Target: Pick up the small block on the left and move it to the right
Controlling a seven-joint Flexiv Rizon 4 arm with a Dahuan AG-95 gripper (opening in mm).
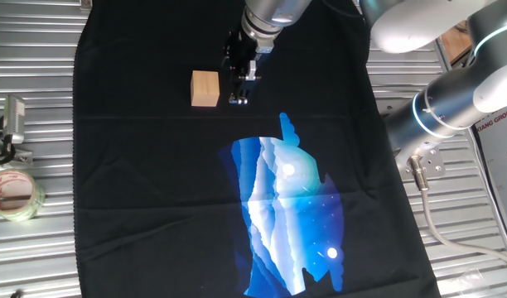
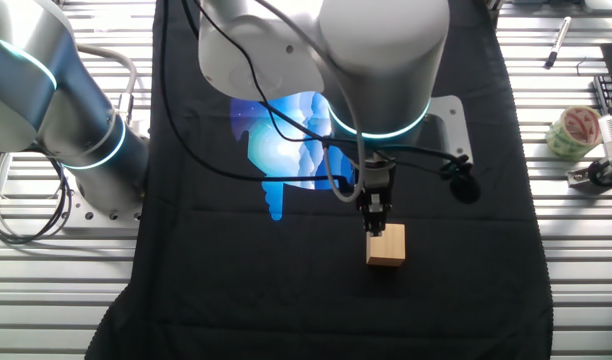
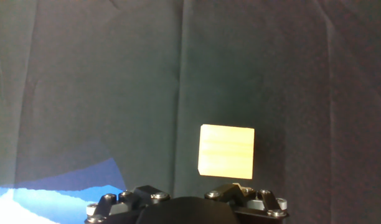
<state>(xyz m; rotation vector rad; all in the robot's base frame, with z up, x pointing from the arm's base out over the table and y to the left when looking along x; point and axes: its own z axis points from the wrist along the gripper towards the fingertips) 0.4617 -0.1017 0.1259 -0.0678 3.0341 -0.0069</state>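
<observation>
The small block [image 1: 205, 88] is a light tan wooden cube lying on the black cloth [image 1: 137, 165]. My gripper [image 1: 239, 98] points down at the cloth just to the right of the block, a small gap away, with nothing in it. Its fingers are wide apart. In the other fixed view the gripper [image 2: 374, 222] stands just behind the block [image 2: 386, 245]. In the hand view the block [image 3: 226, 151] lies ahead and to the right of centre, and my fingertips are in sight at the bottom.
A blue and white print [image 1: 291, 215] covers the cloth's middle. A roll of clear tape [image 1: 12, 193] and a metal clip [image 1: 13, 117] lie on the slatted metal table at the left. The arm's base [image 1: 452, 108] stands at the right.
</observation>
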